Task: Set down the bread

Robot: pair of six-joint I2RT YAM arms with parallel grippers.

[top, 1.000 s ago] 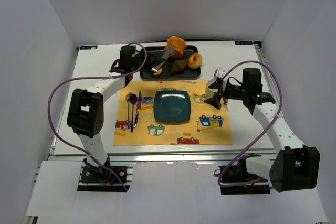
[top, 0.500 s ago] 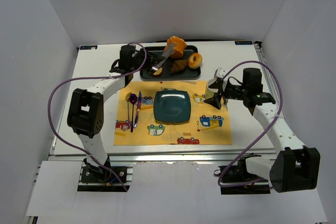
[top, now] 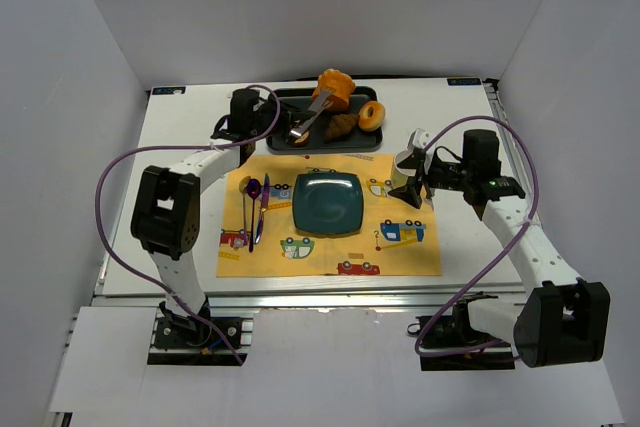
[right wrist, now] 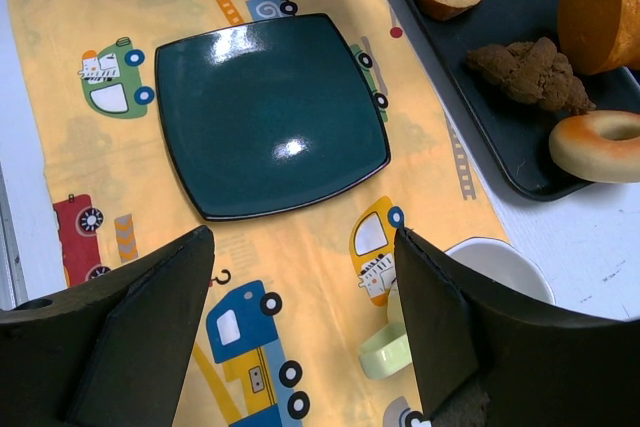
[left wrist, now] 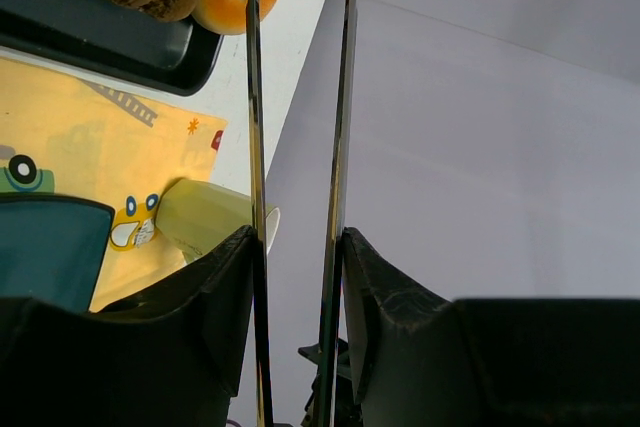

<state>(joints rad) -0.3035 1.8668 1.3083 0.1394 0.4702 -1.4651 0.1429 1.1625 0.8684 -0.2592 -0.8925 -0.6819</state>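
1. Left gripper (left wrist: 298, 257) clamped on metal tongs (left wrist: 254, 97).
2. Tong tips at the bread (top: 334, 87), which sits at the far end of the black tray (right wrist: 520, 147), just behind the croissant (top: 341, 126) and donut (top: 372, 115).
3. Right gripper (right wrist: 300, 247) has its fingers spread and holds nothing, above the mug (top: 407, 162) by the placemat's (top: 400, 252) right edge.

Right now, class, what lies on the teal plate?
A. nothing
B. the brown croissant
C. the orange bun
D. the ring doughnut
A: the teal plate is bare and shiny, while the bread is over at the black tray.
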